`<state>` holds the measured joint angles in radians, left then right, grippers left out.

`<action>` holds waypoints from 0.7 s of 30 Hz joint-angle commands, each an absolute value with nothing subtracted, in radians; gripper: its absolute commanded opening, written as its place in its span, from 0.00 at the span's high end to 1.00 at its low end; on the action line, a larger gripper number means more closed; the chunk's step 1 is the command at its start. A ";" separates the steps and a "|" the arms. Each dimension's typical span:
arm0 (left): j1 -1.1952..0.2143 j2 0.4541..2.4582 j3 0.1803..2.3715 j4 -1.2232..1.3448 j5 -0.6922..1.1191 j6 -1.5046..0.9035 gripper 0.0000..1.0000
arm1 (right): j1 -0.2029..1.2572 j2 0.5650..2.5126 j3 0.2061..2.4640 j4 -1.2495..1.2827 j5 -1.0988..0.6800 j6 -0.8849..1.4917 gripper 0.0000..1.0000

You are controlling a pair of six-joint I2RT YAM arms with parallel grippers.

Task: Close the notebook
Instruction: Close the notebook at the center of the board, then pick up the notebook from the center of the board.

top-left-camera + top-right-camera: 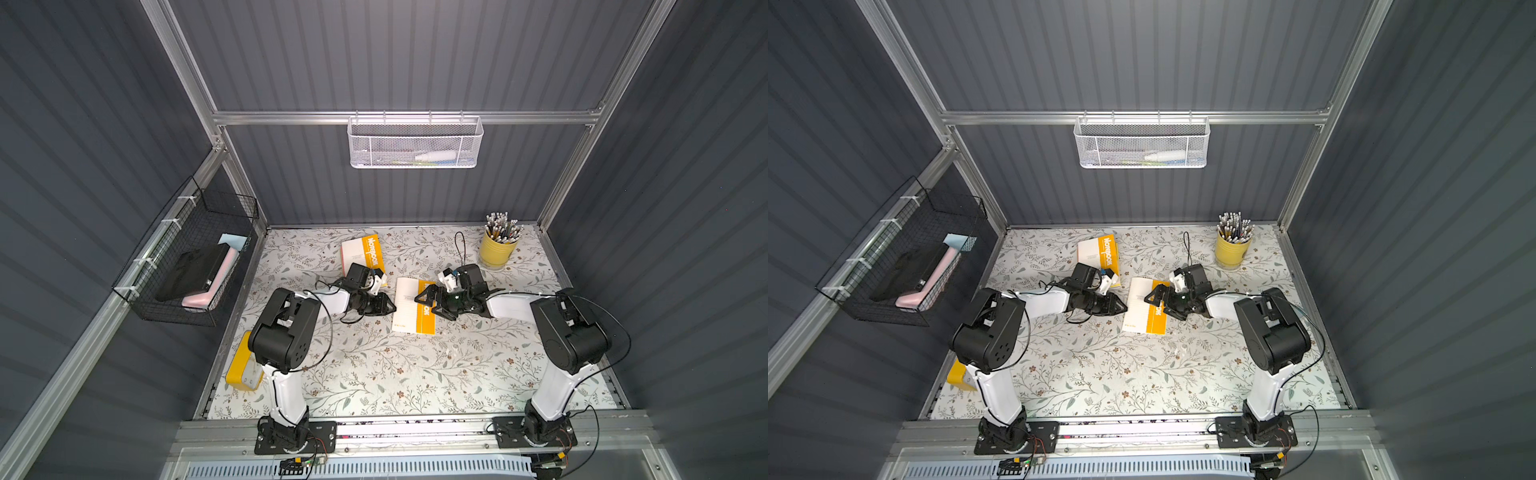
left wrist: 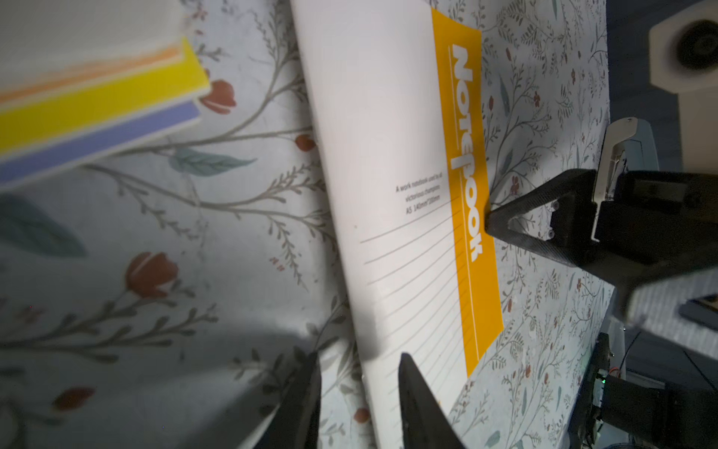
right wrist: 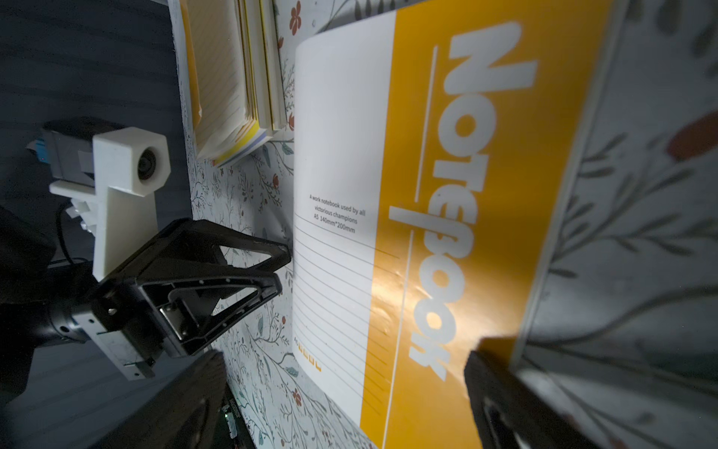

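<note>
Jaws of the left gripper [image 3: 283,268] stand narrowly apart, beside the spine edge of a thin white-and-orange paper notebook [image 1: 406,309], centre of both top views on the floral tabletop [image 1: 374,374]. The right gripper [image 1: 432,303] jaws gape over its orange band. It looks light, floppy and glossy; the free edge seems best to pinch.

A thin paper notebook [image 1: 405,305] with a white cover, a broad orange-yellow band and white "Notebook" lettering lies shut and flat, cover up. Its slightly bowed white spine edge sits just beside the left gripper's fingertips [image 3: 280,252] — its yellow free edge at the right gripper's fingertip [image 2: 495,221].
</note>
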<state>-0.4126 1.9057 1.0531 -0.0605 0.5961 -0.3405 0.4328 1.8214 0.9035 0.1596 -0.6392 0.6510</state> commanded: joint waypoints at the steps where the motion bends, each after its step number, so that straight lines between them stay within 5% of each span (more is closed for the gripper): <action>1: -0.413 1.938 1.064 -0.008 0.632 -0.418 0.67 | 0.435 1.835 0.887 0.153 -0.628 0.634 0.01; 17: -0.413 1.958 0.982 0.227 0.767 -0.606 0.76 | 0.434 1.847 0.888 0.159 -0.632 0.634 0.01; 21: -0.414 1.930 0.974 0.261 0.778 -0.633 0.88 | 0.433 1.843 0.888 0.157 -0.635 0.635 0.01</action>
<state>-0.4122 1.9663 0.9855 0.2203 0.7456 -0.6079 0.4328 1.8221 0.9028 0.1650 -0.6392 0.6498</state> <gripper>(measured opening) 0.141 0.987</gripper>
